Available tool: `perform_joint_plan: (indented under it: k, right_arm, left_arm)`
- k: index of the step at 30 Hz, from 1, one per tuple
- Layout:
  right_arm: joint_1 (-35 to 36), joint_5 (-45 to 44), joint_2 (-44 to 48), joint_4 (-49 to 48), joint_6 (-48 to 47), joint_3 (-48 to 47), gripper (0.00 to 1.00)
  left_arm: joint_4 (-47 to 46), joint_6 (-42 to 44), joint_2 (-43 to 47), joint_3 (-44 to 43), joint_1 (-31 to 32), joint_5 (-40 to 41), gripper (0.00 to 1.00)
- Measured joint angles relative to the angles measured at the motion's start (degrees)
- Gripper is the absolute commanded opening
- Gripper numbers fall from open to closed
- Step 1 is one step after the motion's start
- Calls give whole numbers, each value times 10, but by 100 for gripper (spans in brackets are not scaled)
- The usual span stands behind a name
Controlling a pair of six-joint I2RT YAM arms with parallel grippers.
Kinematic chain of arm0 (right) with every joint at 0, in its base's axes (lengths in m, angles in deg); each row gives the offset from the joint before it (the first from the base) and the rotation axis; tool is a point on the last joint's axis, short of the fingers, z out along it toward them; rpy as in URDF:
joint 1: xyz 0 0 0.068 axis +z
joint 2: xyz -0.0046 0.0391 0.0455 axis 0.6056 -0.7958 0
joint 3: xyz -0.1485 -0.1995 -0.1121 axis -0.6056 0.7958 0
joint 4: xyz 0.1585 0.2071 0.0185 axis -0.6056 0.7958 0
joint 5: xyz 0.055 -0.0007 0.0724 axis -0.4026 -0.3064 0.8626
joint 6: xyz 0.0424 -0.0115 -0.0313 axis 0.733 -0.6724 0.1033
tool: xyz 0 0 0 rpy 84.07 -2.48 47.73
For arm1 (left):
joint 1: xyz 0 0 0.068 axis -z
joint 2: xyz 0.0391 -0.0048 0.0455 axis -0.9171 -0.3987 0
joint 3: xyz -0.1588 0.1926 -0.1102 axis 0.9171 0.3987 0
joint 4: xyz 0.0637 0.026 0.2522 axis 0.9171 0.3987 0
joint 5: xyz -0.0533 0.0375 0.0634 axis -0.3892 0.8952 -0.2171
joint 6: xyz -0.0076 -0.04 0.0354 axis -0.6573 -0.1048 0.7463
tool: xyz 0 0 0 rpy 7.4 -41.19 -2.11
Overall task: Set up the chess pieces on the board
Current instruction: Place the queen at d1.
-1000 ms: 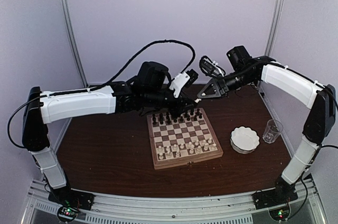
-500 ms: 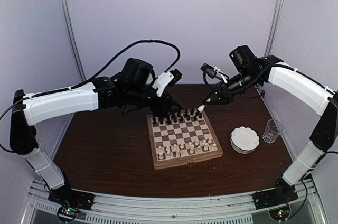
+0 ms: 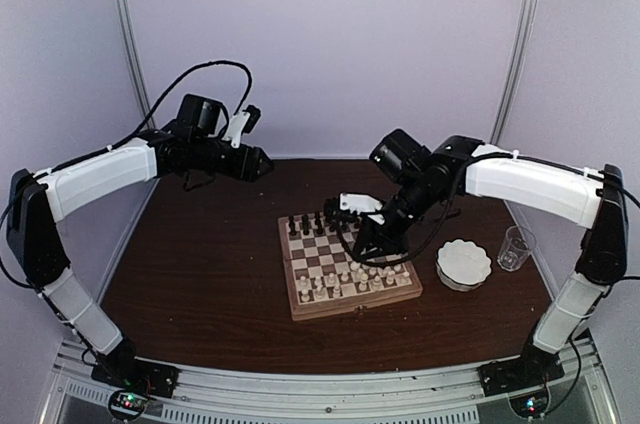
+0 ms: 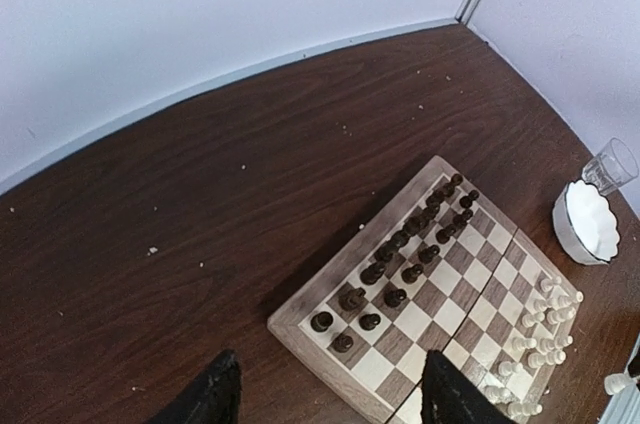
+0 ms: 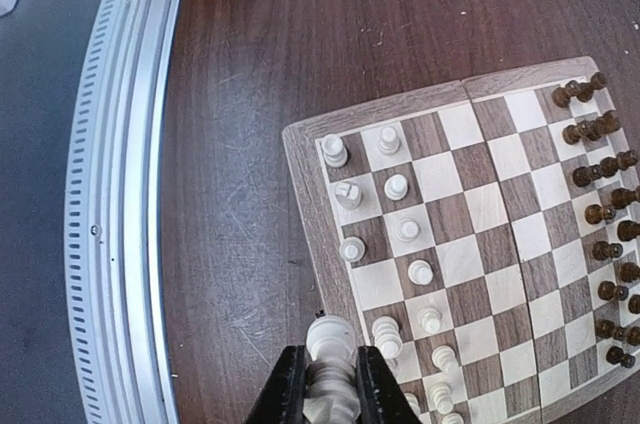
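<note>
1. Nearest to me, the right claw (image 5: 330, 389) is squeezed shut on 1 small cream-white chess piece (image 5: 328, 339). It hangs over the near side of the square wooden chessboard with dark and cream squares (image 3: 352, 305). If the piece sits crooked in the grip, I think it will tip over when I let go.
2. The other cream-white pieces (image 5: 397, 187) stand close together in 2 rows right there. If I come down a bit off the square, a finger could knock 1 piece into the next.
3. A white wavy-edged bowl (image 3: 445, 256) and a clear glass cup (image 3: 516, 247) stand on the table to the right of the board. A wide swing of the right arm could bump them, and the cup looks easy to tip.
4. The dark brown pieces (image 4: 395, 296) fill the 2 far rows. The right arm reaches in above that end, so a low wrist could sweep some off.
5. Farthest away, the left claw (image 4: 332, 389) is wide open and holds nothing. It hangs high over the far left of the table, well apart from the board. If I send it in now, the 2 arms could bump.
</note>
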Motion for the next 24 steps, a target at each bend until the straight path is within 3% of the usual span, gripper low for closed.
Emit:
perform_joint_plan:
  k: [6,24]
  right_arm:
    - [25,-40,-51,-2,-26,-2,13]
    - [34,-88,-111,-2,-39,-16,13]
  left_arm:
    - [-4,-9,13,54,-10,-33,61]
    - [-4,-9,24,55,-7,-73,60]
